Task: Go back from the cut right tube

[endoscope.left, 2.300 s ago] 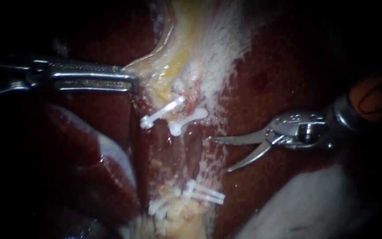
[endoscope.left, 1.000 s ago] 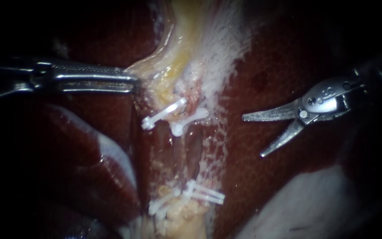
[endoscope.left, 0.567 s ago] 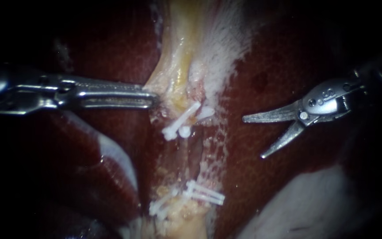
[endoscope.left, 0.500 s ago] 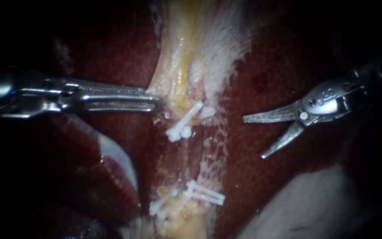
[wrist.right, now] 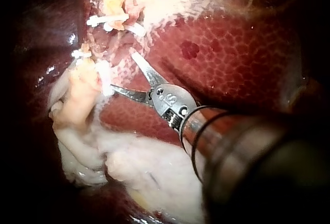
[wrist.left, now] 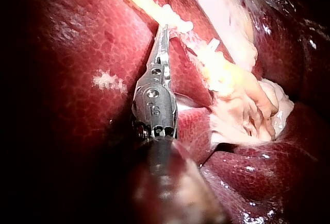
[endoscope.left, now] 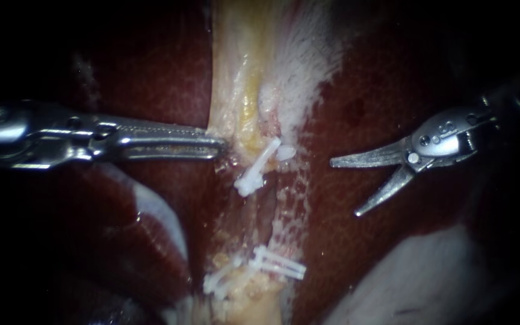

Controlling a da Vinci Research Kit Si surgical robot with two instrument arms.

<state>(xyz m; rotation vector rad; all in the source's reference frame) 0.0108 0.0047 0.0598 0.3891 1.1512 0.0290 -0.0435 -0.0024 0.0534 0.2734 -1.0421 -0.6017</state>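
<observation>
Since a moment before, the left instrument had carried the pale yellow band, which its jaws were clenched on, toward the middle. The band now hung straighter and the upper clips stood steeper. The tube lay in the middle of the endoscope view, cut through, with an open gap between the upper clips and the lower clips. Well off to its right the right instrument hung over the liver, curved jaws spread and empty, tips aimed back toward the tube.
</observation>
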